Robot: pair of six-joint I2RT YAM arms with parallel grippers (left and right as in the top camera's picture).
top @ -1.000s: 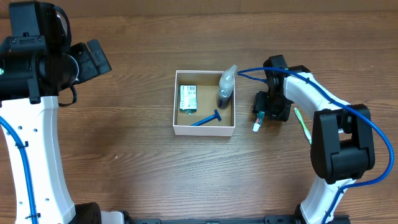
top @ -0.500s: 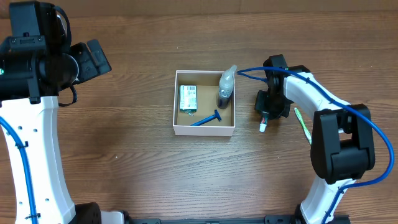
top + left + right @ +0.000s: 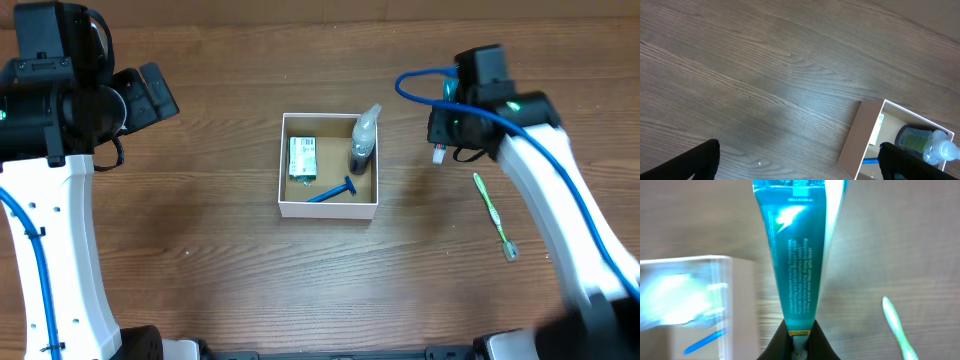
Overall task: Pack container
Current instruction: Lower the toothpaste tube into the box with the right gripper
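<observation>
- Overhead view: the container (image 3: 328, 210) is seen at the middle of the table (image 3: 200, 270). A spray bottle (image 3: 364, 140) is stood in its far right corner, a green-and-white packet (image 3: 303, 157) is laid at its left, and a blue razor (image 3: 333, 191) is laid by its near wall.
- A teal toothpaste tube (image 3: 792, 255) is clamped in the right gripper (image 3: 799, 339), right of the container and apart from it.
- A toothbrush (image 3: 494, 215) is laid on the table, nearer and further right.
- The left gripper (image 3: 799, 161) is spread wide with nothing held, well left of the container.
</observation>
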